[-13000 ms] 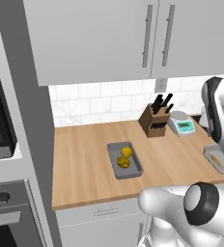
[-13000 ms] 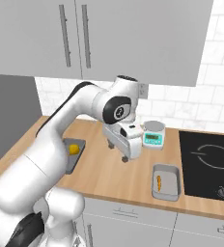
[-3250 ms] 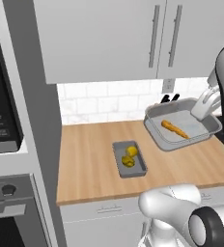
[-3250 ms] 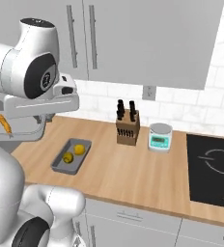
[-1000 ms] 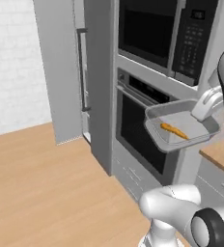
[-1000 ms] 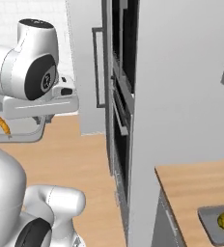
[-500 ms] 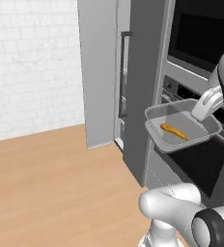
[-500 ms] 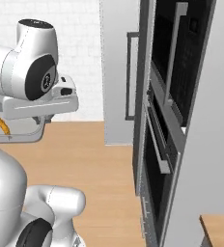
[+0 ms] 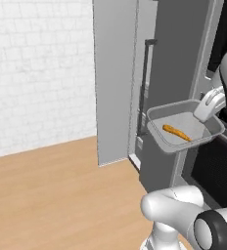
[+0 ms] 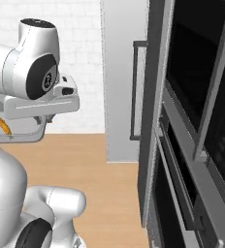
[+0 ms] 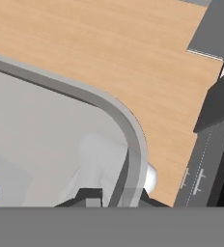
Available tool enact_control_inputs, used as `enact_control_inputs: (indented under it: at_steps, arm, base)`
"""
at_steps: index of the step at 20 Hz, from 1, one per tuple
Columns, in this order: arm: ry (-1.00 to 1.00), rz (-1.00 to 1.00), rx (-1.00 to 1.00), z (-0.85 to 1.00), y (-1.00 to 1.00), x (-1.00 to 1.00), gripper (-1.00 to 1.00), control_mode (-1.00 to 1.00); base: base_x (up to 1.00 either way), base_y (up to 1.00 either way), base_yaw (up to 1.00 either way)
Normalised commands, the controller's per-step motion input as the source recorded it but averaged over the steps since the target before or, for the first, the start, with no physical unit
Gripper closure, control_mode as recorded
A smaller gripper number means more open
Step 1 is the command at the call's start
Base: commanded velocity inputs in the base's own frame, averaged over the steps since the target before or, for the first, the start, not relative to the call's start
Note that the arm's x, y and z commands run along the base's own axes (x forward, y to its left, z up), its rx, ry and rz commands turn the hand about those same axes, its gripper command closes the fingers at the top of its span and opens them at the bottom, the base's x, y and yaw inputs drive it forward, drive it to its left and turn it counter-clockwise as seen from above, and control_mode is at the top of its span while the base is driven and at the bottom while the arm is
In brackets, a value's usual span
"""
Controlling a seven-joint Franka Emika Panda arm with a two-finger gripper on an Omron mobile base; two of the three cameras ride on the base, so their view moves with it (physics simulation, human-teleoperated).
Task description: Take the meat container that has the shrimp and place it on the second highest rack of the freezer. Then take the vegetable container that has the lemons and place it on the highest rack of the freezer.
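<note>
The base has swung further round, so the freezer (image 9: 116,78) now stands ahead where the wall ovens (image 10: 201,121) were. The gripper (image 9: 207,108) stays clenched on the far rim of the meat container (image 9: 184,128), held aloft near the freezer's handle, shrimp (image 9: 176,132) inside.

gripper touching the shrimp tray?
Touching. In the hand view the gripper is clamped on the tray rim; the left base view shows the tray held above the floor.

White brick wall (image 9: 37,68), light wood floor (image 9: 52,195), dark wall ovens (image 10: 201,121)
</note>
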Motion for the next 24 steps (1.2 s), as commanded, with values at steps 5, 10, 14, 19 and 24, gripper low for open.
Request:
enact_control_inputs:
  at_steps: [5, 10, 14, 19, 24]
  arm:
    - [0.00, 0.00, 0.00, 0.00, 0.00, 0.00, 1.00, 1.00]
    - [0.00, 0.00, 0.00, 0.00, 0.00, 0.00, 1.00, 1.00]
    - [0.00, 0.00, 0.00, 0.00, 0.00, 0.00, 1.00, 1.00]
    - [0.00, 0.00, 0.00, 0.00, 0.00, 0.00, 1.00, 1.00]
    - [0.00, 0.00, 0.00, 0.00, 0.00, 0.00, 1.00, 1.00]
  base:
    - [0.79, 0.37, -0.03]
    - [0.78, 0.38, -0.08]
    - [0.78, 0.43, -0.09]
    - [0.57, 0.52, -0.36]
    - [0.14, 0.63, -0.70]
